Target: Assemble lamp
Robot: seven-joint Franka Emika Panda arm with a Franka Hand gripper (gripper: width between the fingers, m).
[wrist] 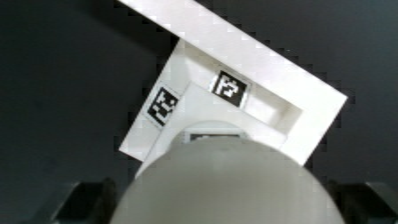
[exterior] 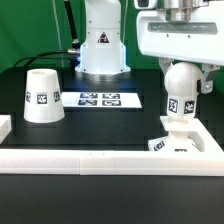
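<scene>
Black flat surface (exterior: 110, 130) carries everything. Long white rail (exterior: 60, 160) runs along the front edge and turns back at both ends. White arm pedestal (exterior: 100, 45) sits at the rear centre.

The marker board (exterior: 100, 99) lies flat mid-surface, in front of the pedestal.

White truncated-cone plastic lamp shade (exterior: 42, 98) stands wide end down on the exterior view's left, tag facing the camera. It's near the marker board's end, apart from it and well apart from the other lamp parts.

White flat square plastic lamp base (exterior: 172, 145) (wrist: 267, 110) lies on the exterior view's right, tucked into the rail's corner. Just beside the rail or touching it, can't tell which. Two tags show on its top in the wrist view.

White ball-headed plastic bulb (exterior: 179, 105) (wrist: 222, 175) stands upright on the middle of the base, stem end down, tag on its side. How deep it sits, can't tell.

End effector (exterior: 183, 78) (wrist: 222, 200) is directly above, pointing down. Dark fingers (wrist: 86, 202) bracket the bulb's ball head closely on both sides. They pinch it.
</scene>
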